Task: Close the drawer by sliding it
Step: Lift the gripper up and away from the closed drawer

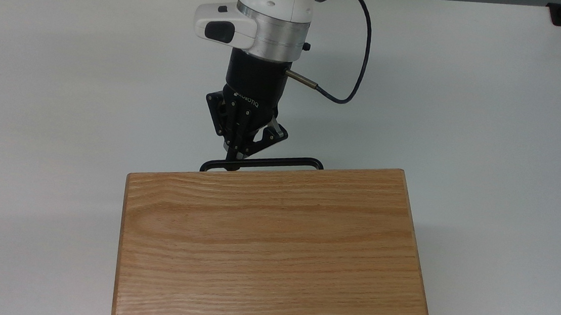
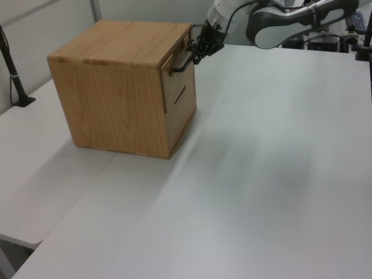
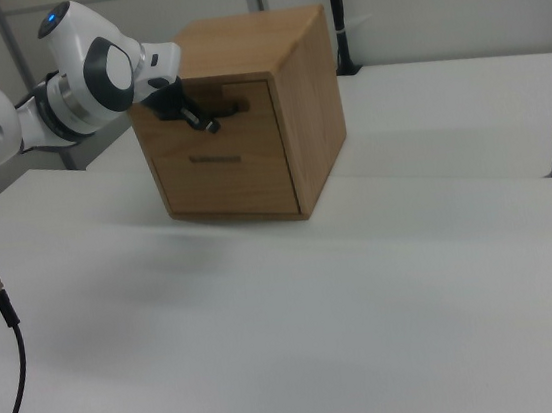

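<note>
Drawer (image 3: 233, 106) is seen seated flush in the cabinet (image 1: 272, 253) front, at 12 o'clock of its top in the top view; closure is judged essentially complete; gripper (image 1: 233, 162) is shut against the handle (image 1: 280, 161); withdrawal is left.

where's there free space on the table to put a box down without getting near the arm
The white table is bare on the top view's right of the oak cabinet, and on the top view's left. The left view shows a wide bare stretch in front. It is crowded only at the black handle, where the gripper sits.
</note>
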Controlling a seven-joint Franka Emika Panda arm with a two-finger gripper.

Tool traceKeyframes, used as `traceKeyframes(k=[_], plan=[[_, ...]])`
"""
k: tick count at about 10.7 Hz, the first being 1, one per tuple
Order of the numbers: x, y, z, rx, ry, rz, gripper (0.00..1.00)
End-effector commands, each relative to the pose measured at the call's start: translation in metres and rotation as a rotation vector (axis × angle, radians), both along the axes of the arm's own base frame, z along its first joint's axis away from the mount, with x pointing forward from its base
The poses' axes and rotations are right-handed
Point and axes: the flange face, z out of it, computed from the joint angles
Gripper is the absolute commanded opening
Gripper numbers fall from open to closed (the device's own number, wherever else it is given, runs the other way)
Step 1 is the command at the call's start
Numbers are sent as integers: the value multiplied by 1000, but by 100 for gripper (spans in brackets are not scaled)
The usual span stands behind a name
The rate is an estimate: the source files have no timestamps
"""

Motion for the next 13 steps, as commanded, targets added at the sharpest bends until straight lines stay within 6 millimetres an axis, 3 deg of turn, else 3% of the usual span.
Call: traceKeyframes(k=[1,4,7,10,13], plan=[[-7,-9,26,-9,-26,-26,0],[-34,-15,30,-30,230,69,0],[-76,-16,57,-15,445,176,0],[-130,-12,89,20,560,270,0],[-170,-22,101,-5,637,367,3]])
